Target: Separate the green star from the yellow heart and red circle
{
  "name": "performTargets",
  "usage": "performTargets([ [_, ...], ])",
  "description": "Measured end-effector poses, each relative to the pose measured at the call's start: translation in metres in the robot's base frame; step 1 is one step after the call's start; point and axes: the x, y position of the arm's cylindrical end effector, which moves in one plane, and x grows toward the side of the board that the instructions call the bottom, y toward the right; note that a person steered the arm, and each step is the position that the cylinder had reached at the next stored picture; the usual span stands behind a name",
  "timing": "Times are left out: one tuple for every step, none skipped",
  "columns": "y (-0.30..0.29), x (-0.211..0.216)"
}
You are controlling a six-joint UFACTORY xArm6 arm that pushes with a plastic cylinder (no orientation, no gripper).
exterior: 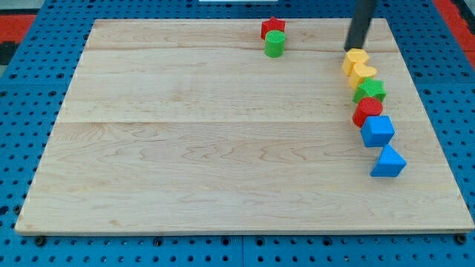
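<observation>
The green star (pixel 369 91) sits near the board's right edge in a slanted chain of blocks. The yellow heart (pixel 363 73) touches it from the upper left and the red circle (pixel 367 111) touches it from below. A second yellow block (pixel 355 59) lies just above the heart. My tip (pixel 354 48) comes down from the view's top and stands right at the upper edge of that yellow block, above the star.
A blue cube (pixel 378 130) touches the red circle from below, and a blue triangle (pixel 388 162) lies below that. A red star (pixel 273 27) and a green cylinder (pixel 275 44) sit together near the top middle of the wooden board (pixel 185 133).
</observation>
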Motion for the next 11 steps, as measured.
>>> performTargets([
  [0.040,0.026],
  [0.054,0.071],
  [0.043,0.107],
  [0.026,0.123],
  [0.009,0.110],
  [0.002,0.082],
  [-0.030,0.079],
  [-0.042,0.098],
  [-0.038,0.123],
  [-0.047,0.151],
  [-0.077,0.164],
])
